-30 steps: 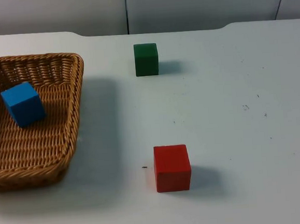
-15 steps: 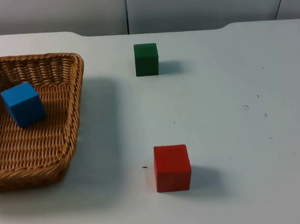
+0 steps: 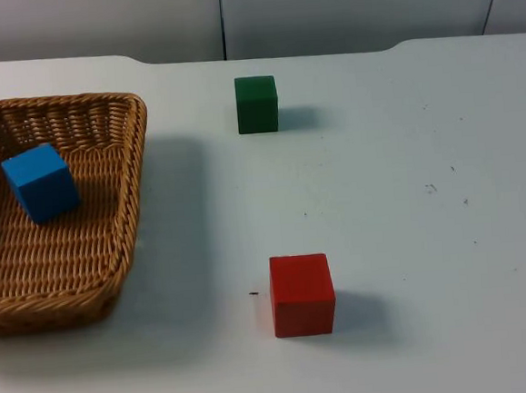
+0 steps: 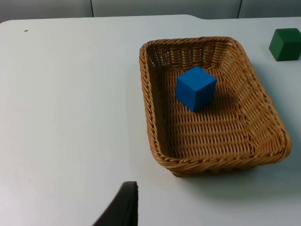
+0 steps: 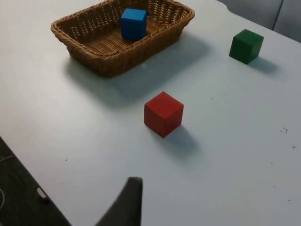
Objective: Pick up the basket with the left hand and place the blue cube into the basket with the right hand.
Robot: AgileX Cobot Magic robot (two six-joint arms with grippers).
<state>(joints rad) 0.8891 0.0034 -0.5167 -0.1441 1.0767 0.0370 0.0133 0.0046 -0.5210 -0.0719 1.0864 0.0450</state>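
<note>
- Wicker basket (image 3: pixel 59 212) standing flat on the white table (image 3: pixel 412 239) at its left side, well apart from both wrist cameras' fingertips.
- Blue cube (image 3: pixel 40 182) resting inside the basket on the woven floor, toward the far end, turned a little so one corner faces the rim; seen again from the left wrist (image 4: pixel 195 87) and from the right wrist (image 5: pixel 133 23).
- Basket (image 4: pixel 211 103) lying ahead of the left gripper, untouched, rim free all round; one black fingertip (image 4: pixel 123 207) of that gripper visible, hanging over bare table short of the basket.
- Cannot tell whether the left gripper's fingers are open or closed.
- One black fingertip (image 5: pixel 128 205) of the right gripper visible, hanging over the table's near edge, well short of the red cube (image 5: pixel 163 114).
- Cannot tell the right fingers' state either.
- Red cube (image 3: pixel 302 294) near the table's front middle; green cube (image 3: pixel 257 103) farther back, near the grey partition wall (image 3: pixel 321 10).
- Both spare cubes well apart from the basket and from each other.
</note>
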